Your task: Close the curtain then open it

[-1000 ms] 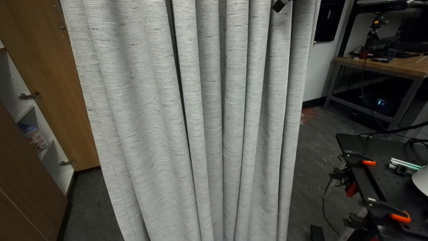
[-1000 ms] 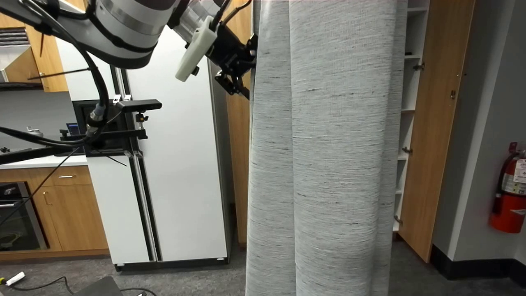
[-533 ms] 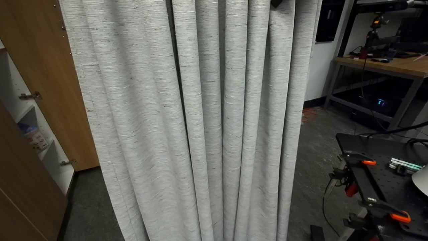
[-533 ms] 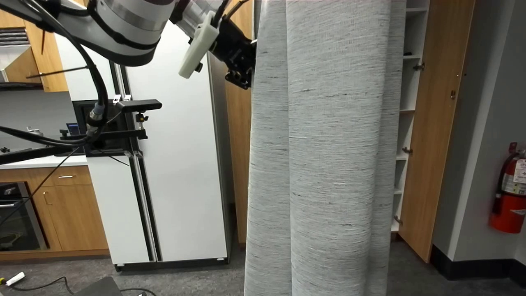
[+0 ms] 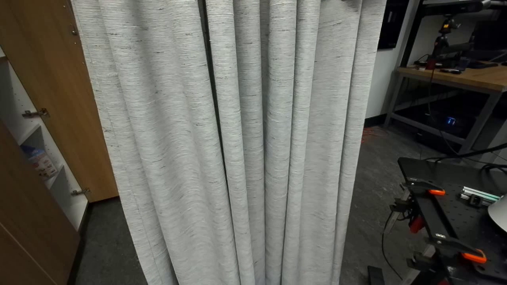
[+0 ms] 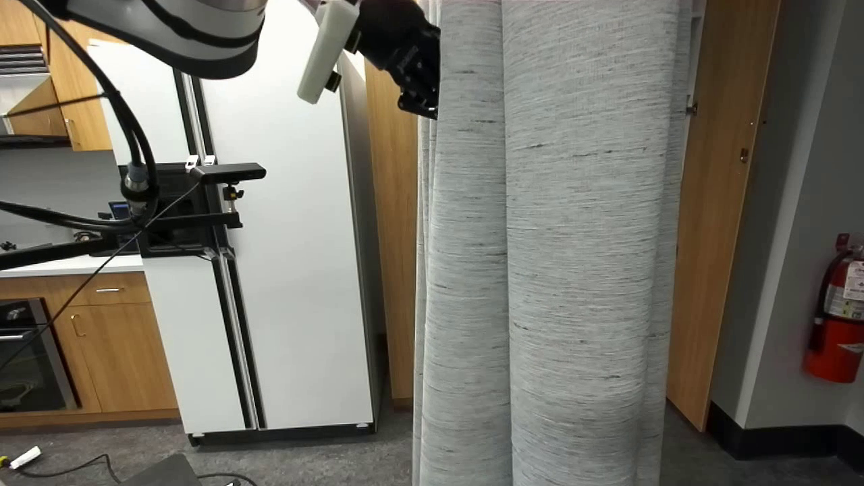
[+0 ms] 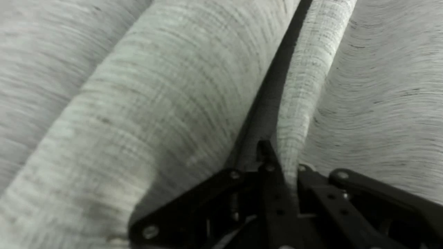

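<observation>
In the wrist view I've got the gripper (image 7: 288, 169) pinching a narrow fold of the curtain (image 7: 173, 100). Curtain hangs in vertical folds, between fridge (image 6: 297, 270) and fire extinguisher (image 6: 835, 331) in an exterior view, running past frame top and bottom.

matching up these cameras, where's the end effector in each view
In an exterior view: end effector at top, near centre.
In an exterior view: cannot make it out; curtain fills the middle.
Wrist view: end effector bottom, right of centre.
Shared landmark: curtain, in all.
</observation>
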`<action>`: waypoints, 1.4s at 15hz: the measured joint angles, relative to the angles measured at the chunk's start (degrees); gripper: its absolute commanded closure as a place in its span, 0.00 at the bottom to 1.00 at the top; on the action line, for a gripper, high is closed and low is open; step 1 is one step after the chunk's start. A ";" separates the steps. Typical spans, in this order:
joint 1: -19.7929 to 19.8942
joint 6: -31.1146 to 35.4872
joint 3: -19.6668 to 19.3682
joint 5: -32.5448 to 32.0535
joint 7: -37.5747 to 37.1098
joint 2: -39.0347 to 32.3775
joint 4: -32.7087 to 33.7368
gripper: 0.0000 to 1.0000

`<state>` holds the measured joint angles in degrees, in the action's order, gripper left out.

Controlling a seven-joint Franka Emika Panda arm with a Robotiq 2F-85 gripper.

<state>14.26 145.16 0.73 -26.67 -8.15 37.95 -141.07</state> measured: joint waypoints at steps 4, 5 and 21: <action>4.27 -1.15 -3.84 0.02 0.04 2.49 -0.34 1.00; 5.34 -1.19 -4.72 0.02 0.05 2.86 -0.35 1.00; 17.50 -1.17 -12.19 0.01 0.00 2.24 2.93 1.00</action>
<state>31.77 143.98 -11.46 -26.66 -8.15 40.19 -138.14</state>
